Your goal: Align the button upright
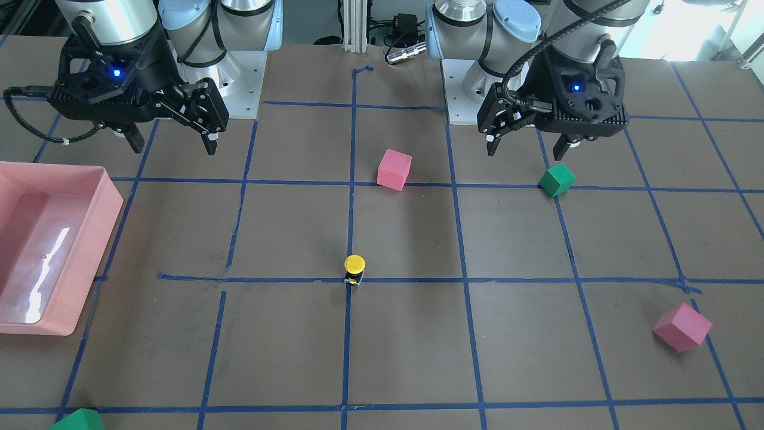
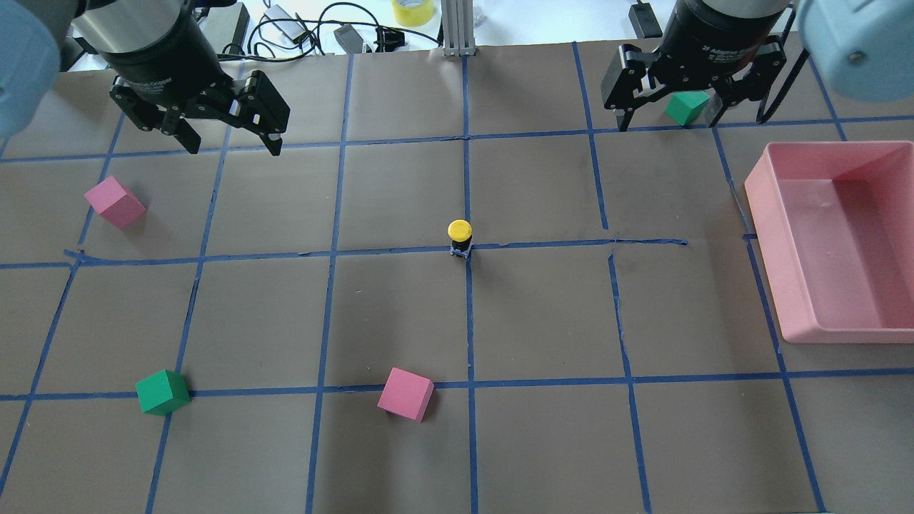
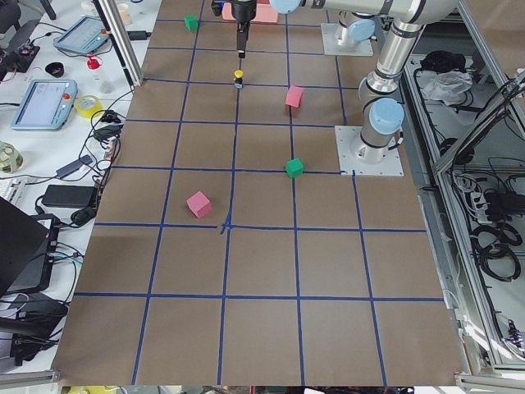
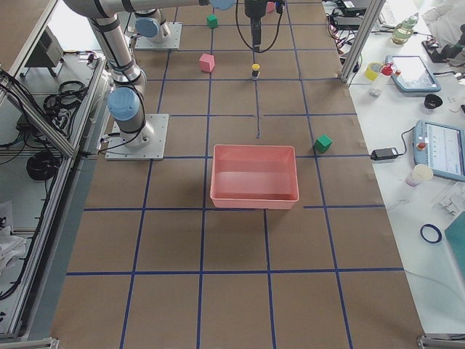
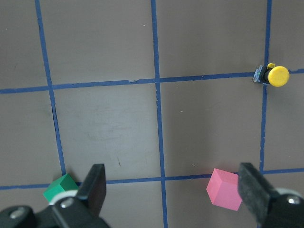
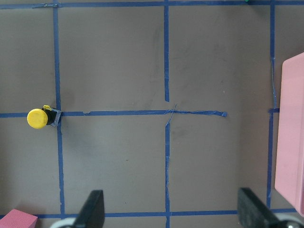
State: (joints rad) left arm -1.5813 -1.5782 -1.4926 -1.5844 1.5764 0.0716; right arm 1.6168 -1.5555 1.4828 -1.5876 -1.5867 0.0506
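Note:
The button [image 2: 459, 238] stands upright on a blue tape crossing at the table's middle, with its yellow cap on top and its black body below. It also shows in the front view [image 1: 354, 270], the left wrist view [image 5: 271, 76] and the right wrist view [image 6: 40, 118]. My left gripper [image 2: 234, 146] hangs open and empty above the table's far left, well away from the button. My right gripper [image 2: 668, 123] hangs open and empty at the far right. Both grippers are also open in the front view, the left gripper [image 1: 525, 152] and the right gripper [image 1: 173, 146].
A pink tray [image 2: 842, 250] sits at the right edge. Two pink cubes [image 2: 114, 202] [image 2: 405, 393] and two green cubes [image 2: 163, 391] [image 2: 687, 107] lie scattered; one green cube is partly hidden by my right gripper. Blue tape lines grid the brown table.

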